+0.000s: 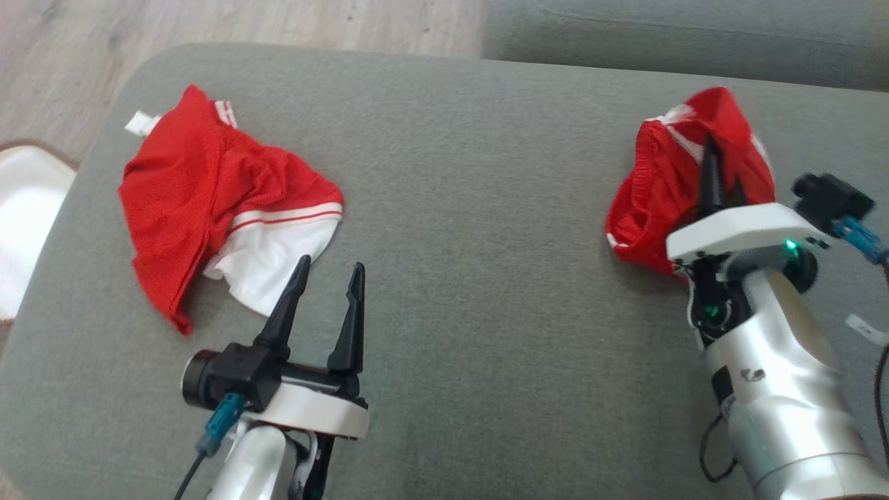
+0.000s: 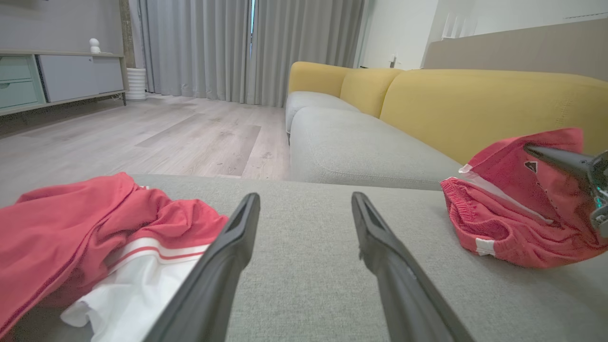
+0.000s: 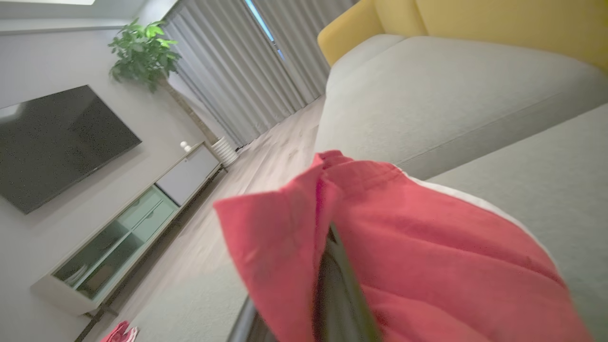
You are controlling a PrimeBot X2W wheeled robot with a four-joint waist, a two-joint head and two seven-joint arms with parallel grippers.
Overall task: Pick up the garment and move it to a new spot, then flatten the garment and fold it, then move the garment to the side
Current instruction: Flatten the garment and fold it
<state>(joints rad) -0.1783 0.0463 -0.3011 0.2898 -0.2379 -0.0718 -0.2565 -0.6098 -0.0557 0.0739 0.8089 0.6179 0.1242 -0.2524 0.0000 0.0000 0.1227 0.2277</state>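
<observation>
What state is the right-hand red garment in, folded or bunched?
Bunched: the right-hand red garment is a crumpled heap, one peak pinched in the shut right gripper over the grey cushion.

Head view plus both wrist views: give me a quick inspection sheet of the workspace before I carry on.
Surface: grey cushion, bare between the two garments.
Job's things: red shorts bunched at the right, pinched by the right tool; red-and-white garment crumpled at the left.
Clutter: nothing seen.
Tools: left tool open, close beside the red-and-white garment's white hem, contact unclear; right tool shut on the red shorts.
Cables: left blue-plug cable at the left wrist; right blue-plug cable at the right wrist; both off the cloth.
Surroundings: wood floor, yellow sofa back, grey curtains, television, plant.
</observation>
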